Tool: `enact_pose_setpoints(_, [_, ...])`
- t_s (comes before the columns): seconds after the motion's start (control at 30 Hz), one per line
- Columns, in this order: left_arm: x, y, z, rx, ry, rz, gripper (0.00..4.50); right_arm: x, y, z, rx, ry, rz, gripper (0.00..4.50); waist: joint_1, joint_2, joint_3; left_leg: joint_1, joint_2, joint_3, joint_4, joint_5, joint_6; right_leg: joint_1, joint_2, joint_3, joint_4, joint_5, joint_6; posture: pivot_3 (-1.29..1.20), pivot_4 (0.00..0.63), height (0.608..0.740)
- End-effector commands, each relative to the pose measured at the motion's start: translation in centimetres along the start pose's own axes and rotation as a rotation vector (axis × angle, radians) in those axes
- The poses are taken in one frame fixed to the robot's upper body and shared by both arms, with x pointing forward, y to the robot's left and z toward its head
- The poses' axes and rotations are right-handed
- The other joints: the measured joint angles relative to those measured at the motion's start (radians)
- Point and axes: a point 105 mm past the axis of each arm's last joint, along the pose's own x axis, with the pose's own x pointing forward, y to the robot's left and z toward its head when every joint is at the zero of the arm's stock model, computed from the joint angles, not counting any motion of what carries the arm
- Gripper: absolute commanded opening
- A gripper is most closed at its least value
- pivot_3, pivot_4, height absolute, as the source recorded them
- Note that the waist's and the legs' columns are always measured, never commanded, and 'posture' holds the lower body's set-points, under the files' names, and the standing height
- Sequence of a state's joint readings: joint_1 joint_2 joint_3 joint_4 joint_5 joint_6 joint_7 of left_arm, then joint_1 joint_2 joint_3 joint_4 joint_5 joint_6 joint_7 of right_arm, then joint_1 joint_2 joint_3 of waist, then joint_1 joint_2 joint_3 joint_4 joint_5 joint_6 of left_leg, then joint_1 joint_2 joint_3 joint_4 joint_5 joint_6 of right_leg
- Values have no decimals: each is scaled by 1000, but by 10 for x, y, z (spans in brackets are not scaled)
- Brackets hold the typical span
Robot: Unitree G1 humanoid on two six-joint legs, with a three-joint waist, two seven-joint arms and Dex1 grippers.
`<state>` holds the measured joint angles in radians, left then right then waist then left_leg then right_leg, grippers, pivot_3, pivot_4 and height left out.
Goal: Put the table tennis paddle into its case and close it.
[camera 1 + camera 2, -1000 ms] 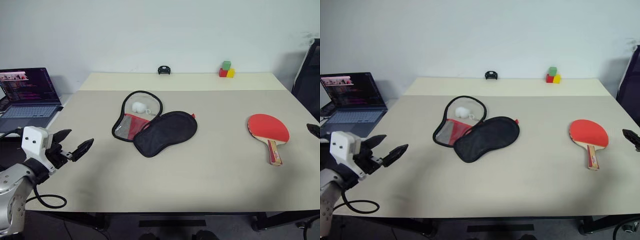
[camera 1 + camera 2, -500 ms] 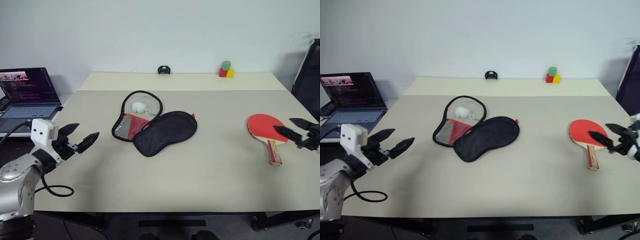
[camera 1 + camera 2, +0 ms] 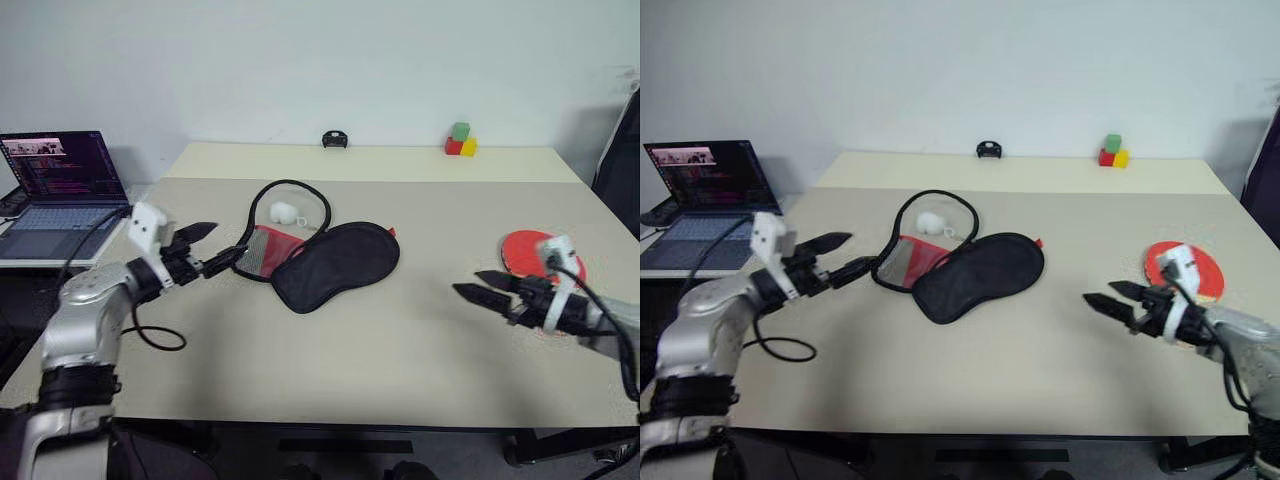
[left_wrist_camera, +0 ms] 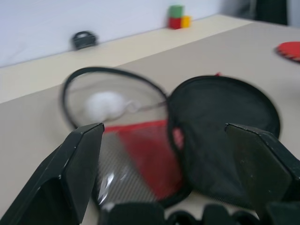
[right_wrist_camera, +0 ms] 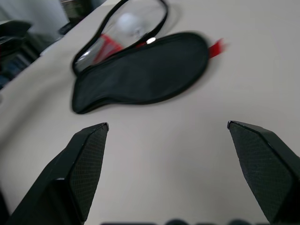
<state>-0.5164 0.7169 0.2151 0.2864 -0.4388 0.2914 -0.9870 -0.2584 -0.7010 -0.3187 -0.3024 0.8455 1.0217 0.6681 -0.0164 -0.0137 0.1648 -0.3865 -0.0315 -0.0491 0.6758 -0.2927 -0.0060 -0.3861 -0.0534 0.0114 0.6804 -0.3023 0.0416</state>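
Beige and broad, the table (image 3: 400,370) stood against a pale wall, with a lighter strip along its far edge. On that strip sat a small black object (image 3: 334,139) near the middle and three coloured blocks (image 3: 460,141), green over red and yellow, toward the far right corner.

The case (image 3: 320,255) lay unzipped left of the table's centre. Its black half (image 3: 335,263) was spread flat nearer the middle, and the red half with the mesh pocket (image 3: 262,252) lay partly under it, toward the left edge. The black edging curved round in an open loop toward the far edge, and the white charm (image 3: 283,212) sat inside that loop.

The paddle (image 3: 527,252) lay near the right edge, well apart from the case; its red face was partly hidden behind the right arm and the handle could not be seen.

The left gripper (image 3: 214,249) hovered above the table just beside the left rim of the case, fingers spread wide and holding nothing. In the left wrist view the red mesh and the black half showed between its fingers (image 4: 75,168).

The right gripper (image 3: 484,286) hung over bare table between the case and the paddle, pointing toward the case, its fingers also parted and empty.

A laptop (image 3: 55,190) with a lit screen stood on a separate surface beyond the left edge.
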Motion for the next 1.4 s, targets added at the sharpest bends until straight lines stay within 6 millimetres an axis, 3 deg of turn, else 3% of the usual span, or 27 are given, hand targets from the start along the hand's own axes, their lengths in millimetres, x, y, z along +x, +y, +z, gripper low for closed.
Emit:
enact_pose_setpoints(0.03, [4,-11,13,41,-7,-106,4500,7,18,2,-25,8,80,4468,-4,0,0,-1,0,0,0,0,0,-1,0,0,0,0,0,0,150,740])
enact_pose_setpoints(0.23, [-1,-21,9,53,65,-221,4500,26,23,-2,77,49,124,4468,-16,0,0,-3,0,0,0,0,0,-3,0,0,0,0,0,0,150,740])
enact_pose_setpoints(0.4, [-4,-17,11,59,78,-221,4500,60,24,-6,158,77,119,4468,-14,0,0,-2,0,-1,0,0,0,-3,0,-1,1,0,0,0,150,740])
enact_pose_setpoints(0.53, [-4,-18,10,62,83,-225,4500,87,19,-5,175,77,77,4468,-14,0,0,-4,0,-1,0,0,0,-4,0,0,0,0,0,0,150,740])
enact_pose_setpoints(0.77, [-6,-18,9,66,87,-219,4500,113,11,-11,155,98,24,4468,-15,0,0,-5,0,-1,0,0,0,-5,0,-1,0,0,0,0,150,740])
enact_pose_setpoints(0.97, [-5,-18,9,68,88,-215,4500,137,25,-18,147,101,76,4468,-16,0,0,-5,0,-1,0,0,0,-5,0,-1,1,0,0,0,150,740])
enact_pose_setpoints(1.2, [-3,-19,7,68,87,-217,4500,162,37,-8,206,43,111,4468,-17,0,0,-5,0,-1,0,0,0,-6,1,0,1,0,0,0,150,740])
enact_pose_setpoints(1.4, [-3,-18,7,70,85,-210,4500,180,48,10,363,-38,131,4468,-17,0,0,-6,0,-1,0,0,-1,-9,1,0,2,0,0,0,150,740])
